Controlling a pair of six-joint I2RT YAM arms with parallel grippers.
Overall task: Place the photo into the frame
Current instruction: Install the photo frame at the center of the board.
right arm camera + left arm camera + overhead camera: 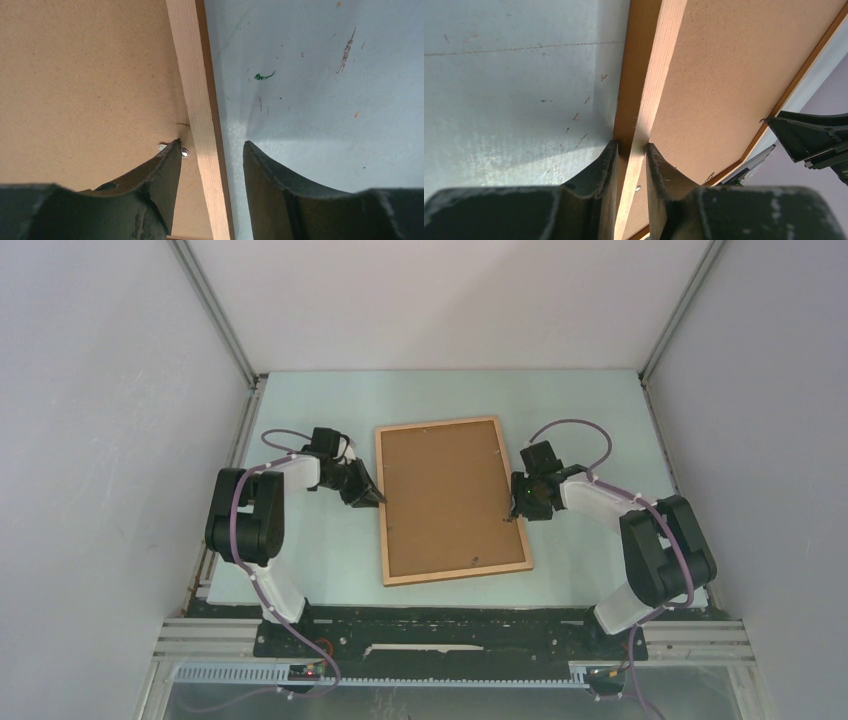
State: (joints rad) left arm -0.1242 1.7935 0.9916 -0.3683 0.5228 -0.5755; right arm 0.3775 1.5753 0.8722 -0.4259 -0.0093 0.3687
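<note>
Both rails of the seemingly stiff, light frame (pixel 452 500), back-up on the table (pixel 330 550), suit us as holds: our left gripper (pixel 631 149) clamps the nine o'clock rail, our right gripper (pixel 212 145) straddles three o'clock, jaws apart.

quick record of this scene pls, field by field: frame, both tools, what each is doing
frame: lies flat on the table, back side up
back: brown fibreboard panel faces the top camera
left tool: shut on the frame's left rail
right tool: open, straddling the right rail, one fingertip at a small metal tab on the panel
photo: not in view
</note>
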